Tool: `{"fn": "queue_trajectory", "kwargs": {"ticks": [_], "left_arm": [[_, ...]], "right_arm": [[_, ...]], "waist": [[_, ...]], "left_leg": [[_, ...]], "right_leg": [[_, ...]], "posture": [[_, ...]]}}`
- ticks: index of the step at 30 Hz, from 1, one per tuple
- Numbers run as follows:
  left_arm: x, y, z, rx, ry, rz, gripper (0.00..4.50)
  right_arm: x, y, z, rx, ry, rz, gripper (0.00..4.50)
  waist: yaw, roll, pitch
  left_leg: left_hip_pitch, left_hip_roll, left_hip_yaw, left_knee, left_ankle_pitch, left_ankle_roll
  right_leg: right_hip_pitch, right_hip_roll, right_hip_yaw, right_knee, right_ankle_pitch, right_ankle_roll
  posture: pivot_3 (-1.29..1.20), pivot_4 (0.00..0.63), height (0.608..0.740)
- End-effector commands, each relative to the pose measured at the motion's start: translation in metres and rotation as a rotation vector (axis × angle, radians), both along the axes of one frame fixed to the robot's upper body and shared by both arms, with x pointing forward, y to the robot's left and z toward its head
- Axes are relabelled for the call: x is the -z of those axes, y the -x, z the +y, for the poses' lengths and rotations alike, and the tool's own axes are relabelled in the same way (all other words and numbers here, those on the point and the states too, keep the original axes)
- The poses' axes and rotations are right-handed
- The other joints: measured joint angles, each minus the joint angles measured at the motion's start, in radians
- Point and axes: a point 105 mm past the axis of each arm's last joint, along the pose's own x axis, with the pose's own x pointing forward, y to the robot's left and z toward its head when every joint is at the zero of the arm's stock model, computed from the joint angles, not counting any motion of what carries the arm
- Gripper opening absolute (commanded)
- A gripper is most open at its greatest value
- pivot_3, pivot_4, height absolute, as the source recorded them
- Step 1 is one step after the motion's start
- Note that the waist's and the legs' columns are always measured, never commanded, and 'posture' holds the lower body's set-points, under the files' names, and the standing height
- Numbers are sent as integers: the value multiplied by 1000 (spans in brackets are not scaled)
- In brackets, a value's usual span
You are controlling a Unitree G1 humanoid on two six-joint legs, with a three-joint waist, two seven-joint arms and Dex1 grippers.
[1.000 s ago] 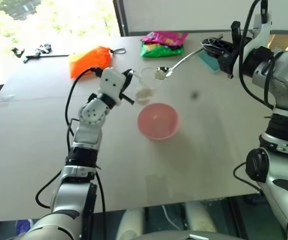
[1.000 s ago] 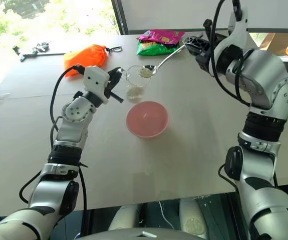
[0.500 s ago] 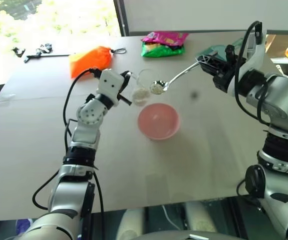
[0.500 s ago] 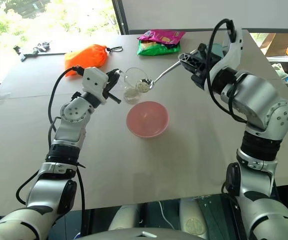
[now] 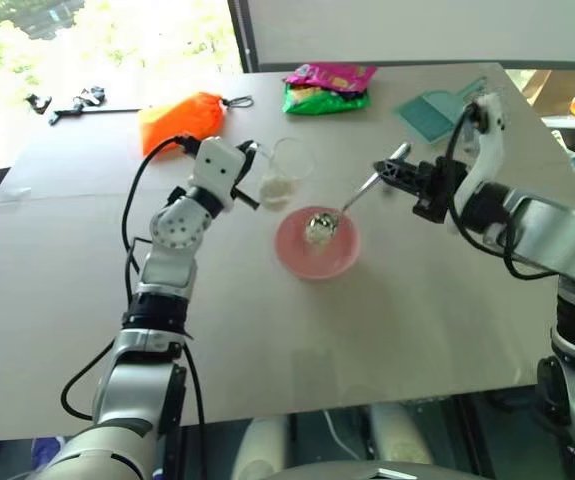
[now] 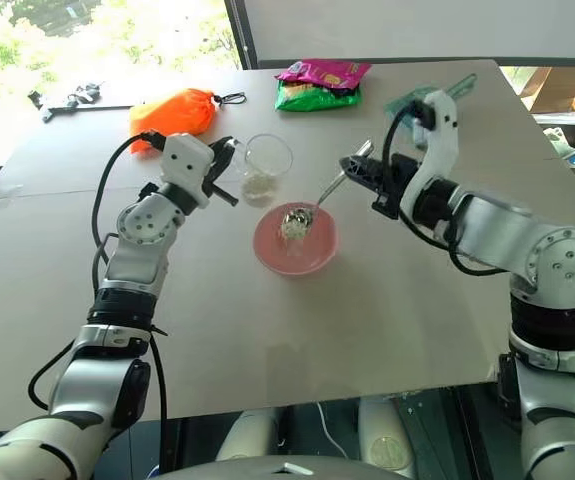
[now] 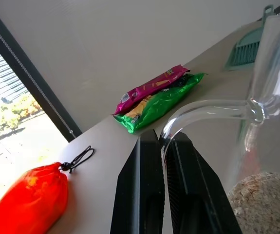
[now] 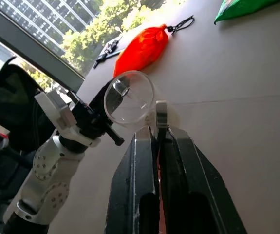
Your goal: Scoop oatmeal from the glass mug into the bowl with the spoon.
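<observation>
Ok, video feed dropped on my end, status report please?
Left gripper shut on glass mug handle. Right gripper shut on spoon, its oatmeal load over the pink bowl. Nothing in the way.

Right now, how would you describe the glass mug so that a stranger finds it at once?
Above the table, behind the pink bowl, is the glass mug. The left gripper pinches its handle. It alone is clear glass, with pale oatmeal at its bottom.
</observation>
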Motion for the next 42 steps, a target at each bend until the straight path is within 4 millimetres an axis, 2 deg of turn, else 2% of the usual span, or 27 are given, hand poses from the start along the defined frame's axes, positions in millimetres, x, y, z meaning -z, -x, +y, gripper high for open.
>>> {"fn": "queue_trajectory", "kwargs": {"ticks": [1, 5, 9, 14, 16, 20, 24, 26, 37, 42], "left_arm": [[-30, 6, 5, -15, 23, -102, 63], [-30, 9, 9, -27, 31, -103, 63], [-29, 14, 13, -43, 43, -97, 63], [-27, 17, 18, -58, 51, -83, 63], [-26, 17, 19, -68, 56, -72, 63], [-23, 16, 19, -75, 54, -62, 63], [-19, 17, 18, -80, 52, -54, 63], [-19, 19, 17, -77, 72, -57, 63], [-32, 32, 13, -80, 136, -103, 63], [-31, 35, 9, -74, 172, -99, 63]], "right_arm": [[-1, 13, 15, -75, 137, -199, 0], [4, 17, 22, -117, 261, -360, 0], [3, 22, 26, -161, 433, -605, 0], [-11, 32, 30, -222, 480, -838, 0], [-32, 34, 25, -199, 408, -889, 0], [-64, 21, 13, -107, 197, -798, 0], [-90, 16, 15, -100, 31, -734, 0], [-97, 12, 19, -102, -17, -705, 0], [-79, -5, 43, -136, 15, -662, 0], [-63, -13, 68, -191, 48, -648, 0]], "waist": [[1, 0, 0], [2, 0, 0], [4, 0, 0], [4, 0, 0], [6, 0, 0], [5, -1, 0], [5, -1, 0], [5, -1, 0], [3, -1, 0], [1, -1, 0]], "left_leg": [[0, 0, 0, 0, 0, 0], [0, 0, -1, 0, 0, 0], [0, 0, -1, 1, 0, 0], [0, 0, -2, 1, 0, 0], [0, 0, -2, 1, 0, 0], [0, 0, -2, 2, 0, 0], [0, 0, -3, 3, 0, 0], [0, 0, -4, 2, 0, 0], [0, -1, -3, 2, 0, 0], [0, -1, -3, 2, 0, 0]], "right_leg": [[0, 0, 0, 0, 0, 0], [0, 0, -1, 0, 0, 0], [0, 0, -1, 0, 0, 0], [0, 0, -1, 0, 0, 0], [1, 0, -2, -1, 0, 0], [1, 0, -2, 0, 0, 0], [1, 0, -2, 1, 0, 0], [1, 0, -3, 1, 0, 0], [1, 0, -3, 1, 0, 0], [1, 0, -2, 1, 0, 0]], "posture": [[0, 150, 740], [0, 150, 740], [0, 150, 740], [0, 150, 740], [0, 150, 740], [0, 150, 740], [0, 150, 740], [0, 150, 740], [0, 150, 740], [0, 150, 740]]}}
